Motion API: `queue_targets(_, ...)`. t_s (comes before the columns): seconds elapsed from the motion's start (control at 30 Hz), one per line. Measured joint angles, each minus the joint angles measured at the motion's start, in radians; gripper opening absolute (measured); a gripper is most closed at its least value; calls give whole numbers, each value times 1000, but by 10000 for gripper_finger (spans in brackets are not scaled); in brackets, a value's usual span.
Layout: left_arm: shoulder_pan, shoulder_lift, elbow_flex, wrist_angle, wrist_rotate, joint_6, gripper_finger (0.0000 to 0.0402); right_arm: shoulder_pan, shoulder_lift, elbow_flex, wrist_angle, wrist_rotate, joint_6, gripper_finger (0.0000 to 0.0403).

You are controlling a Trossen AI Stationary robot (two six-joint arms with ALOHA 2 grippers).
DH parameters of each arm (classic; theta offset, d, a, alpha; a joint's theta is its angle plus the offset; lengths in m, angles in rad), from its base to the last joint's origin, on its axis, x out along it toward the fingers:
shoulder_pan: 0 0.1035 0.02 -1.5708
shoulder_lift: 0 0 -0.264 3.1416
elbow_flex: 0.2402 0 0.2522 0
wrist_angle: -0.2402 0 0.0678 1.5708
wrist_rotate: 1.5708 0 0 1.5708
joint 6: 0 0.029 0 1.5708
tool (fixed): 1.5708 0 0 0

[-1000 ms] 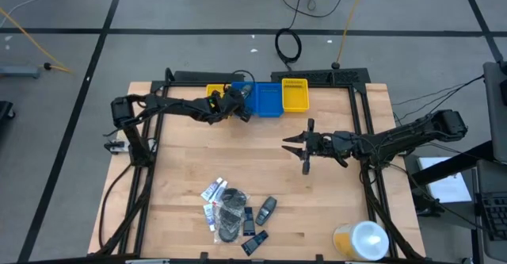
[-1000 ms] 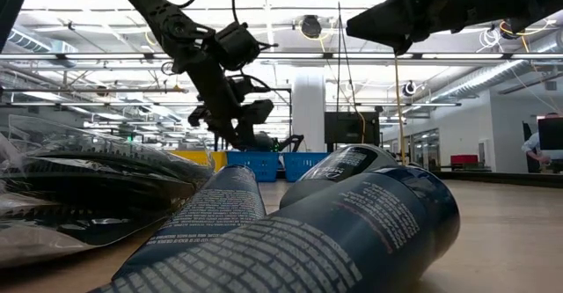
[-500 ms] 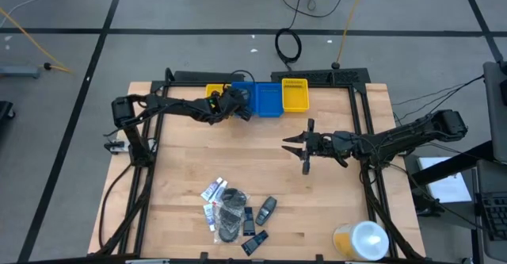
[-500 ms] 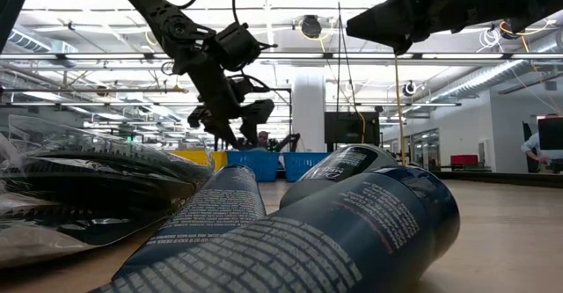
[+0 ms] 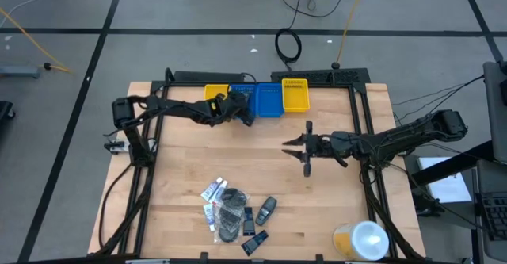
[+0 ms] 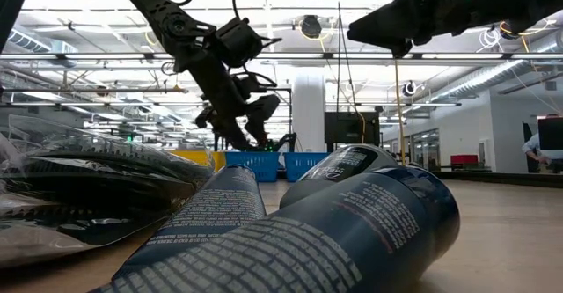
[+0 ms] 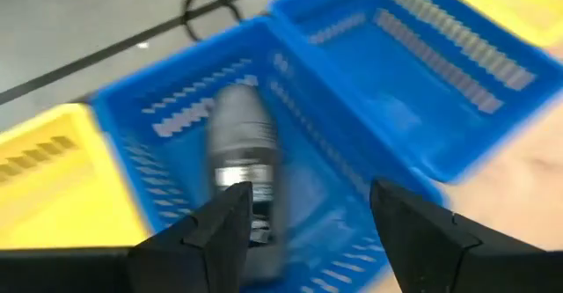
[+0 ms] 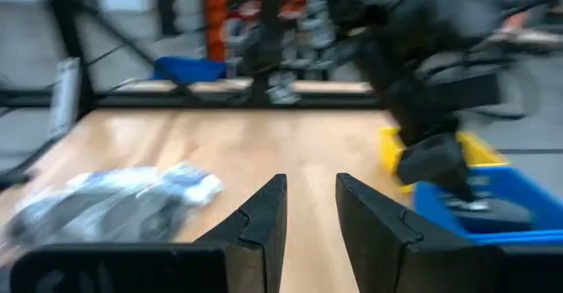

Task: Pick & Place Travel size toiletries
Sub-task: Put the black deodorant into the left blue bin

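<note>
The travel size toiletries point(image 5: 234, 212) lie in a heap near the table's near edge: white-and-blue tubes, dark grey mini bottles, black flat pieces and packets. The low view shows their bottles point(image 6: 352, 218) close up, and the right wrist view shows the heap point(image 8: 114, 205) farther off. My left gripper point(image 5: 242, 111) point(image 7: 303, 201) hangs open over a blue bin point(image 7: 167, 121) at the far edge. One grey mini bottle point(image 7: 242, 148) lies in that bin beyond the fingers. My right gripper point(image 5: 295, 147) point(image 8: 310, 192) hovers open and empty right of the table's middle.
A row of bins stands along the far edge: yellow point(image 5: 214, 92), two blue point(image 5: 269, 99), yellow point(image 5: 295, 94). A large yellow container with a white lid point(image 5: 360, 240) stands at the near right corner. Bare wood lies between the heap and the bins.
My left gripper has shifted a little toward the table's right, along the row of bins, and now hangs over the blue bin. The right arm and the heap have kept still.
</note>
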Motion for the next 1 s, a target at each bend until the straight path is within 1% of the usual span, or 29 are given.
queue_targets(0.03,-7,0,0,3,16,3,227,0,0,0,-14,-37,-3,96)
queue_targets(0.1,-25,0,0,5,42,5,228,1,0,0,-35,-80,-2,96)
queue_targets(0.3,-88,0,0,5,126,34,229,1,1,0,-114,-153,35,102)
queue_targets(0.5,-167,-1,0,12,227,54,230,23,69,0,-110,-304,27,114)
queue_targets(0.57,-194,-1,0,14,258,60,230,47,106,1,-108,-309,-3,121)
queue_targets(0.67,-232,-1,0,22,267,53,230,77,162,0,-83,-332,-27,136)
queue_targets(0.77,-268,-1,1,29,267,53,230,101,226,1,-14,-357,-10,152)
queue_targets(1.0,-328,-1,1,34,267,41,230,131,374,0,112,-354,20,202)
